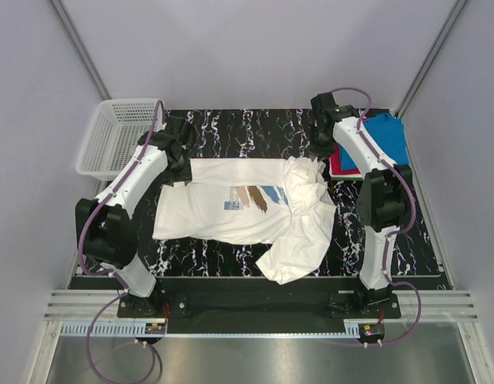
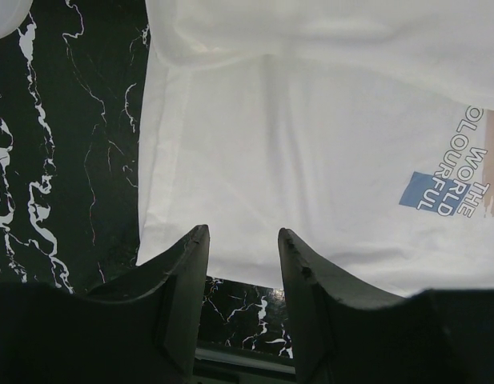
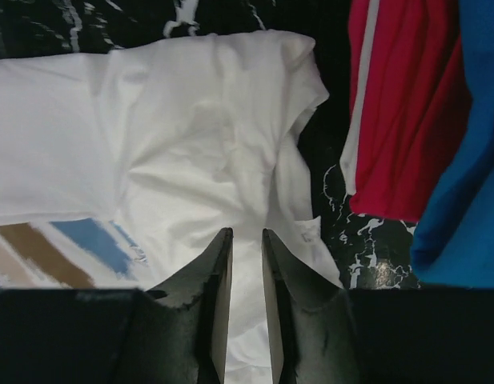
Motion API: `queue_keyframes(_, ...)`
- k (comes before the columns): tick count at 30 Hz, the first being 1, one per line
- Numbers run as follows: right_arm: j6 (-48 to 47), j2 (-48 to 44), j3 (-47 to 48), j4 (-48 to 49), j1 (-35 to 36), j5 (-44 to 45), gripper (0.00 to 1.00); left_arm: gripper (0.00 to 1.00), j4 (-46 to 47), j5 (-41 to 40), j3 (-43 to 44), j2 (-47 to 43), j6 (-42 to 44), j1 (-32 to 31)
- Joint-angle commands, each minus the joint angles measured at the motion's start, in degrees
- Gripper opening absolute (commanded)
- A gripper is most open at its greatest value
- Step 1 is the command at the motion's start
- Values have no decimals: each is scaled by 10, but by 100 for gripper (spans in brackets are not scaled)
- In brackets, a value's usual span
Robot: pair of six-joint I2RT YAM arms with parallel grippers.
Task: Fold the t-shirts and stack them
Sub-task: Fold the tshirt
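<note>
A white t-shirt (image 1: 222,210) is spread across the middle of the top view on the black marbled bench (image 1: 230,124). It is laid print side up, with blue and brown brush strokes and a small blue logo shown near its centre. Its left portion is laid fairly flat. Its right portion is bunched into folds, and one flap is trailed toward the lower middle of the frame, close to the bench's near edge. At the upper right a blue t-shirt (image 1: 387,136) is seen folded on top of a red t-shirt (image 1: 339,166), whose edge is exposed at the lower left of the pile. The pile is just beside the bunched white cloth. A white mesh basket (image 1: 110,136) is placed just beside the bench's upper left corner.

The left fingers (image 2: 189,276) are held over the upper left corner of the white t-shirt in the top view. In the left wrist view they are parted, the shirt's edge and a strip of bench are seen through the gap, and nothing is clamped between them. The right fingers (image 3: 216,288) are positioned above the crumpled right end of the white t-shirt. In the right wrist view they are separated by only a narrow slot. White cloth is seen beyond it, and none is seen pinched.
</note>
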Motion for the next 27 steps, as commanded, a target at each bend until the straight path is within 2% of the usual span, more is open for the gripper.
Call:
queue_keyframes(1, -11, 42, -14, -18, -13, 23, 28, 45, 22, 8, -18, -12, 5, -3)
queue_keyframes(7, -12, 13, -59, -19, -14, 13, 32, 44, 24, 14, -26, -26, 4, -3)
queue_keyframes(9, -12, 3, -75, -12, -14, 16, 39, 44, 25, 8, -20, -34, 5, -3)
queue_keyframes(15, -7, -26, -111, -12, -14, 23, 42, 44, 21, 15, -24, -45, 1, -3)
queue_keyframes(16, -7, -34, -117, -11, -14, 24, 48, 44, 22, 15, -27, -46, 1, -3)
queue_keyframes(23, -8, -49, -140, -9, -16, 23, 50, 43, 22, 22, -39, -33, -5, -5)
queue_keyframes(27, -10, -28, -138, -7, -18, 18, 51, 43, 22, 21, -30, -32, -6, -7)
